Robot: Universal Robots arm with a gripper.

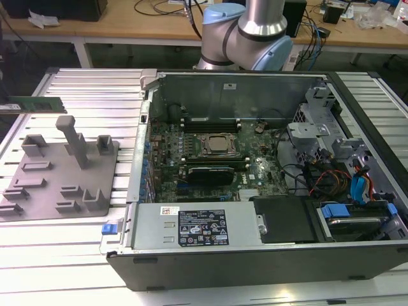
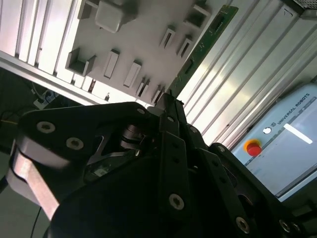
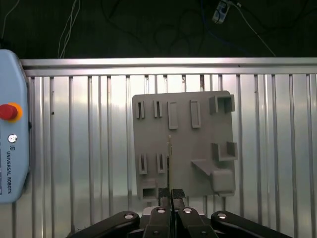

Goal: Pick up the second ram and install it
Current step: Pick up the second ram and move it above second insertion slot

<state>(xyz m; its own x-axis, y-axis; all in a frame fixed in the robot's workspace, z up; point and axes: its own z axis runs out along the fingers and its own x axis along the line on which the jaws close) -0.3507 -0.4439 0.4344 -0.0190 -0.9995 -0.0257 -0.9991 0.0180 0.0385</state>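
ram (image 2: 205, 42), green and thin with small dark chips, pinched in the gripper (image 2: 166, 99). jaws drawn in narrow, clamped on the stick's two flat faces. most of its length running out past the black fingers (image 2: 171, 129) in the second wrist view. edge-on in the first wrist view, ram (image 3: 169, 148) no more than a fine line rising from the gripper (image 3: 171, 193), set against the grey plate (image 3: 183, 148) behind it.

at the exterior view's far left, ram (image 1: 33, 103) held level in the air, one end cut off by the picture's edge. under and around it, ribbed metal table (image 1: 89, 89). near it but not touching, grey plate (image 1: 60, 175) flat on the table, studded with raised blocks and slots, with a tall post (image 1: 73, 137) near its middle.

well apart, toward the exterior view's right, computer case (image 1: 255, 268) lying on its side and open on top. inside, bare circuit board (image 1: 166, 150) with a processor socket (image 1: 220, 145) in the middle and long black memory slots (image 1: 210, 122) just beside the socket. red, orange and black wires (image 1: 325, 175) and blue clips (image 1: 336, 210) bunched at the case's right end. behind the case, silver and pale blue arm joint (image 1: 255, 32).

on the table beside the plate in both wrist views, pale blue handset (image 3: 12, 148) with a red button (image 3: 7, 111), the same button (image 2: 253, 148) round and bright.
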